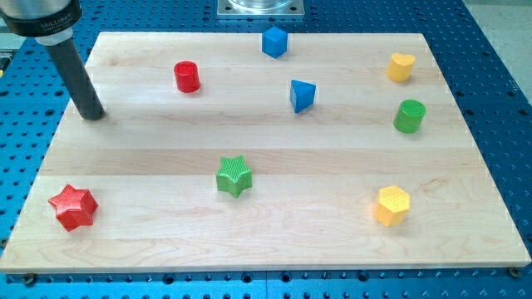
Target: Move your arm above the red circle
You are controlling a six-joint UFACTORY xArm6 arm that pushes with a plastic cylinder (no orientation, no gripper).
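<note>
The red circle (187,76) is a small red cylinder standing on the wooden board (274,241) toward the view's upper left. My tip (93,115) rests on the board near its left edge, to the left of the red circle and a little lower in the view, well apart from it. The dark rod rises from the tip to the view's top left corner. No block touches the tip.
A blue cube (274,41), a blue wedge (302,95), a yellow block (401,67) and a green cylinder (409,115) lie across the top and right. A green star (234,175), a red star (73,207) and a yellow hexagon (391,204) lie lower.
</note>
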